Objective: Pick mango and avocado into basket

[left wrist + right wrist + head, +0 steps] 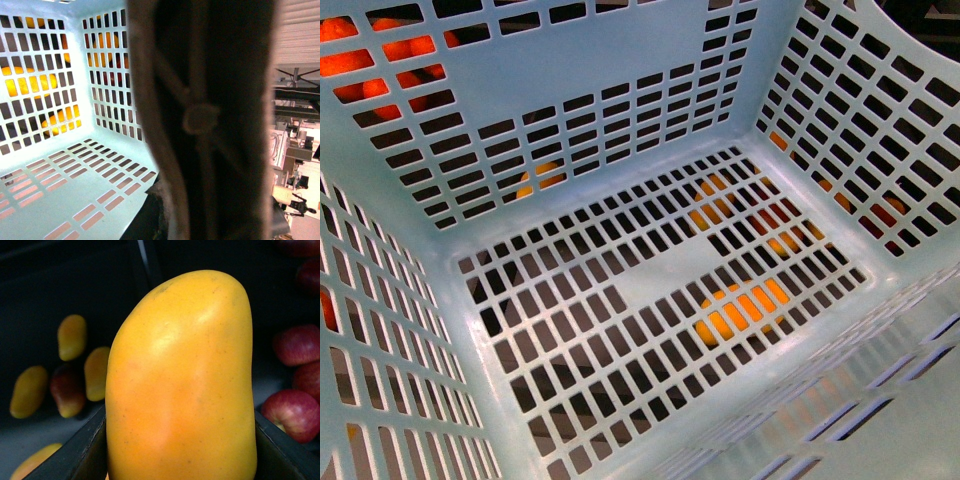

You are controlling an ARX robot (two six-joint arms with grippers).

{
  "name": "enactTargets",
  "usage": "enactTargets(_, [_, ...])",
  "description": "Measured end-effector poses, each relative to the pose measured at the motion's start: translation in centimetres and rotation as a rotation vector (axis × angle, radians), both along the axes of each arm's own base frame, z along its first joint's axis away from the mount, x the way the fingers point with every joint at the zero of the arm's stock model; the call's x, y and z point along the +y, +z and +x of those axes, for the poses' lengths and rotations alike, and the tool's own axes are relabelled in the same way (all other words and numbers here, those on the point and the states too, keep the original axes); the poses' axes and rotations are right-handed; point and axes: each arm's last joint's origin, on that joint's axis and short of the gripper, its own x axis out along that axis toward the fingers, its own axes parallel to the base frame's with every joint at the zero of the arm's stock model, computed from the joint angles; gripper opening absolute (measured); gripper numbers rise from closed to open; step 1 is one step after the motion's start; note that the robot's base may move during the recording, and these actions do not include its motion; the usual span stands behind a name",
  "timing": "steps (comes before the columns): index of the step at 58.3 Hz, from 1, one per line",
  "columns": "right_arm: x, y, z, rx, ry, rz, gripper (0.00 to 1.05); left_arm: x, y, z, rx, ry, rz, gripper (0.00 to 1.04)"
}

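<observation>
The light blue basket (570,100) fills the front view; its slotted floor and walls are bare inside. It also shows in the left wrist view (55,200), where its brownish-pink handle (200,117) stands close across the picture. My left gripper is shut on the basket; its fingers are hidden behind the handle. My right gripper (180,460) is shut on the mango (182,380), a yellow-orange fruit standing upright between the dark fingers (75,455). The avocado is not in view. Neither arm shows in the front view.
Orange and yellow fruit (740,310) shows through the basket's slots. In the right wrist view, more yellow mangoes (71,336) and a dark red fruit (67,390) lie on a dark surface on one side, red apples (295,412) on the other.
</observation>
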Motion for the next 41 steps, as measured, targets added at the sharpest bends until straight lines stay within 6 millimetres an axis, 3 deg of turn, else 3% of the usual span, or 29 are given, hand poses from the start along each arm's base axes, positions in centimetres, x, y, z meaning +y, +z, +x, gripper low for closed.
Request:
enactTargets(9, [1.9, 4.1, -1.8, -0.104, 0.059, 0.0, 0.62, 0.0, 0.0, 0.0, 0.0, 0.0, 0.0, 0.04])
enactTargets(16, [4.7, 8.2, -3.2, -0.225, 0.124, 0.005, 0.62, 0.0, 0.0, 0.0, 0.0, 0.0, 0.0, 0.04])
enactTargets(21, [7.0, 9.8, -3.3, -0.272, 0.178, 0.012, 0.62, 0.0, 0.0, 0.0, 0.0, 0.0, 0.0, 0.04])
enactTargets(29, [10.8, 10.0, -3.2, -0.271, 0.274, 0.025, 0.62, 0.0, 0.0, 0.0, 0.0, 0.0, 0.0, 0.04])
enactTargets(41, [14.8, 8.9, -2.9, -0.236, 0.375, 0.027, 0.62, 0.0, 0.0, 0.0, 0.0, 0.0, 0.0, 0.04])
